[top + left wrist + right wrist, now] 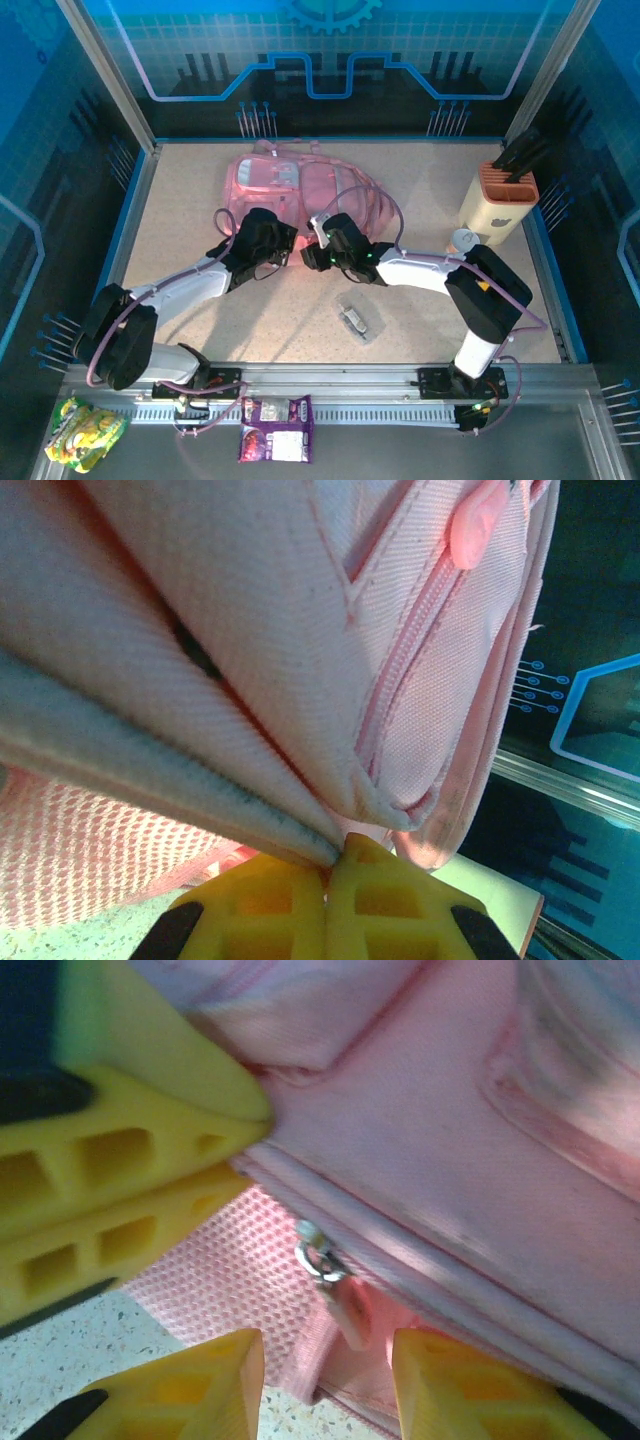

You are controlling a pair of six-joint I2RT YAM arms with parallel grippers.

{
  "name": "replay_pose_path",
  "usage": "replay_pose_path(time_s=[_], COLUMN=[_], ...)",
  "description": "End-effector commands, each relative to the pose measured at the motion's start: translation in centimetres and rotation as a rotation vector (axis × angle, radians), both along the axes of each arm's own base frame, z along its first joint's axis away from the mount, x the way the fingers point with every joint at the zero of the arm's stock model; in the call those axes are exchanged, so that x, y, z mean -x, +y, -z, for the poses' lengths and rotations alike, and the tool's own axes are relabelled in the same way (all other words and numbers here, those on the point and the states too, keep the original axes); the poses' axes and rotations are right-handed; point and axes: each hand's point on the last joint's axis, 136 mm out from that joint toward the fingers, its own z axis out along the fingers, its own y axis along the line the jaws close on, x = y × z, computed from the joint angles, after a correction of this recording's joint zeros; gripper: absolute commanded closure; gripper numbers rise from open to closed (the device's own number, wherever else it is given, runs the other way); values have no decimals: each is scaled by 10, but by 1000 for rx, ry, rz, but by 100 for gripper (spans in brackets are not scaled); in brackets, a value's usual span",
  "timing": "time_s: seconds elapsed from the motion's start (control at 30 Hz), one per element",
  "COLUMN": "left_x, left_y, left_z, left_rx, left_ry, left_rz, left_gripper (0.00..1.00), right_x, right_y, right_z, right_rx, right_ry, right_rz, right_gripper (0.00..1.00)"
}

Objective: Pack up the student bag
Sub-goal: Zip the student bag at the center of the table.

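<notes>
1 student bag (300,190), pink with pale front panels, lies flat on the speckled table (180,210), toward its far side and a little left of centre; we log it as the largest item. 2 grippers sit at its near edge, close beside each other. Left gripper (335,852): yellow fingers pressed together, with a folded seam of the bag's pink fabric pinched at their tips. Right gripper (325,1352): jaws apart at a moderate gap, 1 finger on either side of a pink zip pull (343,1312) hanging from a metal ring; we see neither finger touching it. Pink mesh panel (240,1260) lies just below that zip line. 1 beige holder (497,200) with an orange top stands at the table's far right, with black handles (525,150) rising from it, well apart from the bag. 1 small clear packet (358,321) lies on the table nearer the arm bases, between the 2 arms. 2 more items lie on the grey ledge in front of the mounting rail: 1 yellow-green packet (85,430) at the left corner and 1 purple and white packet (275,428) near the left arm's base. Both carry print, too small for us to read.
</notes>
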Motion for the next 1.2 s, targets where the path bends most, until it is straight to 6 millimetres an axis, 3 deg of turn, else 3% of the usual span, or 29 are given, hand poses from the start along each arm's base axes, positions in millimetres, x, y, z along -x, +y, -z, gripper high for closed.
replay_pose_path(time_s=[0.0, 0.1, 0.27, 0.43, 0.67, 0.9, 1.0, 1.17], left_x=[-12, -11, -13, -14, -15, -15, -13, -12], left_y=[-22, -19, -19, -19, -18, -21, -20, -20], left_z=[-34, -32, -32, -34, -37, -38, -40, -40], left_rx=[39, 42, 39, 44, 37, 64, 48, 71], left_ry=[-103, -98, -107, -109, -114, -116, -119, -126], left_rz=[77, 63, 58, 52, 51, 56, 64, 53], left_gripper=[100, 100, 100, 100, 100, 100, 100, 100], right_x=[-1, 3, -15, -24, -23, -30, -37, -47], right_y=[19, 11, -2, -1, -5, -6, -8, 3], right_z=[-37, -38, -22, -11, -10, -5, -7, -7], right_rx=[-59, -36, 77, 114, 94, 109, 110, 117], right_ry=[-106, -88, -50, -16, 10, 15, 0, -11], right_rz=[-41, -12, 81, 109, 130, 168, 200, 187], right_gripper=[60, 59, 58, 61, 64, 74, 72, 74])
